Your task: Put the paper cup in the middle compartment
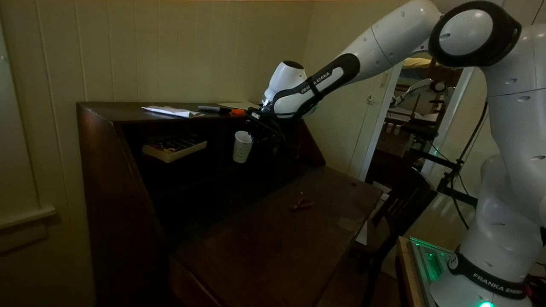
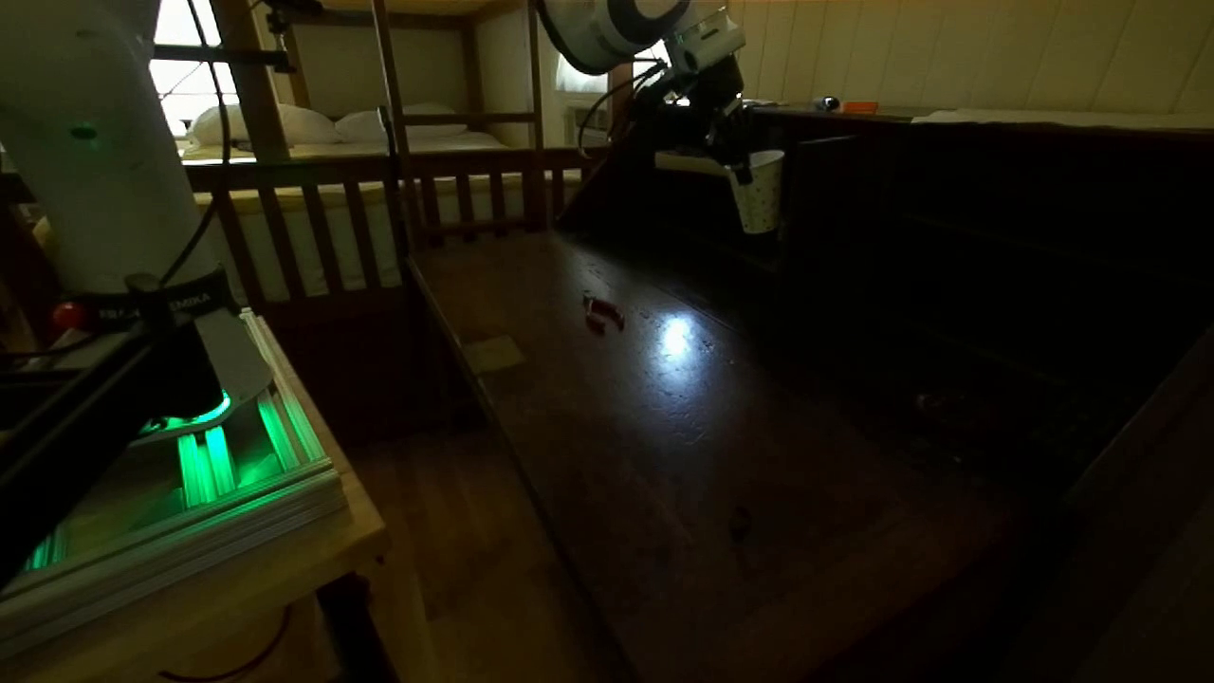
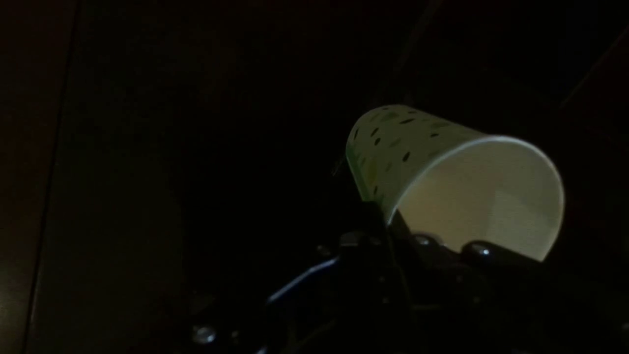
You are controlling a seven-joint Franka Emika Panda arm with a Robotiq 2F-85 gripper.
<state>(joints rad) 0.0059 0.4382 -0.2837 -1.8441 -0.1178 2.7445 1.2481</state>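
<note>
while the paper cup (image 1: pixel 242 148) hangs tilted from the claw (image 3: pixel 386 216), which clamps its wall, placing seems in hand; next it likely needs easing into the middle compartment, too dark to pinpoint.

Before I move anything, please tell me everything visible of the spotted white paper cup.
The spotted white paper cup tapers to a greenish base edge; its flecks are dark and olive, its visible inside plain, pale, its rim open. It tilts slightly, mouth up, below the top of the dark brown wooden desk. The black pincer clamps its wall at the rim, inside and out. Darkness hides any contact with the desk.
</note>
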